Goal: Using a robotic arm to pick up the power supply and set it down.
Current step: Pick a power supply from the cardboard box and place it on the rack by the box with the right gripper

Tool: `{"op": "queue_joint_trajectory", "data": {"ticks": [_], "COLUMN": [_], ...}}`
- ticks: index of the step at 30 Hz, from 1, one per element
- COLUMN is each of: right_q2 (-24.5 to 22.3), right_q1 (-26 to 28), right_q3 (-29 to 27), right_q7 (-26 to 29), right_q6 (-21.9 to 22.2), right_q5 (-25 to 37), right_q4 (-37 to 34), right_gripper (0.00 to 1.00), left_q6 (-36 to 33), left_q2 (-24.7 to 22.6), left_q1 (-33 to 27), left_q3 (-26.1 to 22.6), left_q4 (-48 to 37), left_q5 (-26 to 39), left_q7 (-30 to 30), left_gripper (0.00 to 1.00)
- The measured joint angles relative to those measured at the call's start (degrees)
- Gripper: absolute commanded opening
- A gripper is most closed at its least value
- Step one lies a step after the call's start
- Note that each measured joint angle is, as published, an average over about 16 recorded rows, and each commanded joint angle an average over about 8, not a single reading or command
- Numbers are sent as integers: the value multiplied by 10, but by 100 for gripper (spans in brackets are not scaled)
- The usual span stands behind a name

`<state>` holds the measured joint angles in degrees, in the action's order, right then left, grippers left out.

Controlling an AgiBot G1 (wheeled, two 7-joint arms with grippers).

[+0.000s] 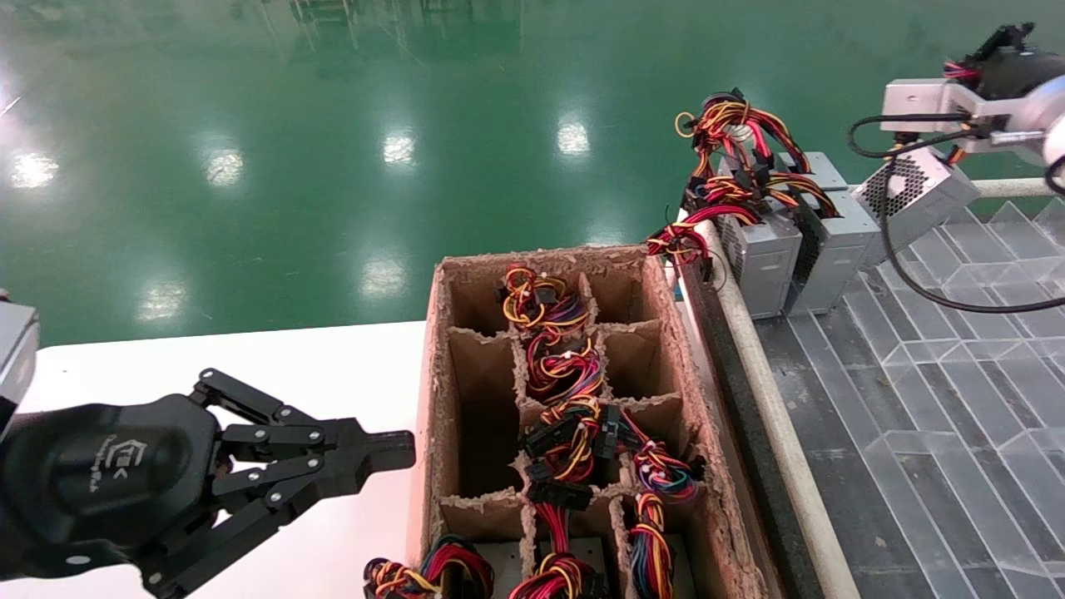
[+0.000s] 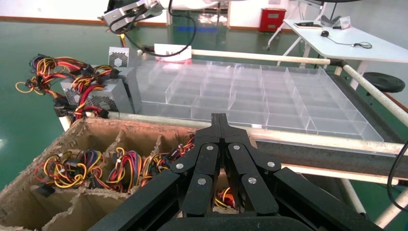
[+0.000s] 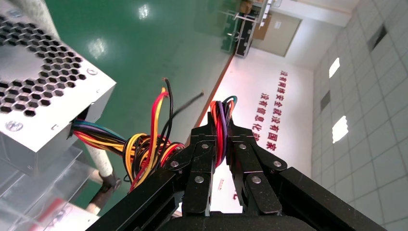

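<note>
right end effector [image 3: 220, 144] clamps the wires [image 3: 220, 126], so the power supply [image 1: 913, 195] dangles tilted over the clear tray [image 1: 957, 399]; left end effector [image 1: 391, 452] closed, idle.

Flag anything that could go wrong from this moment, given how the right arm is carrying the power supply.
The right gripper pinches only the wire bundle, so the power supply hangs tilted by its wires; they could slip through the fingers or strain. It hangs close beside two grey boxes on the clear divided tray, so a swing might knock them. The left gripper is shut beside the cardboard box.
</note>
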<state>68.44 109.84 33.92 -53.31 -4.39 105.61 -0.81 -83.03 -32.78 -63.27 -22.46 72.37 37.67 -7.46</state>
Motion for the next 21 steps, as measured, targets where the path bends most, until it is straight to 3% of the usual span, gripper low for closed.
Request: {"op": "queue_joint_trajectory", "data": {"ticks": [21], "right_q2": [26], "right_q1": [-34], "right_q3": [-8], "right_q7": [-8], "right_q6": [-34], "right_q5": [-16], "right_q4": [43], "right_gripper": [0], "left_q6": [0], "left_q2": [0], "left_q1": [0], "left_q3": [0], "left_q4": [0], "left_q5": [0], "left_q7": [0], "left_gripper": [0]}}
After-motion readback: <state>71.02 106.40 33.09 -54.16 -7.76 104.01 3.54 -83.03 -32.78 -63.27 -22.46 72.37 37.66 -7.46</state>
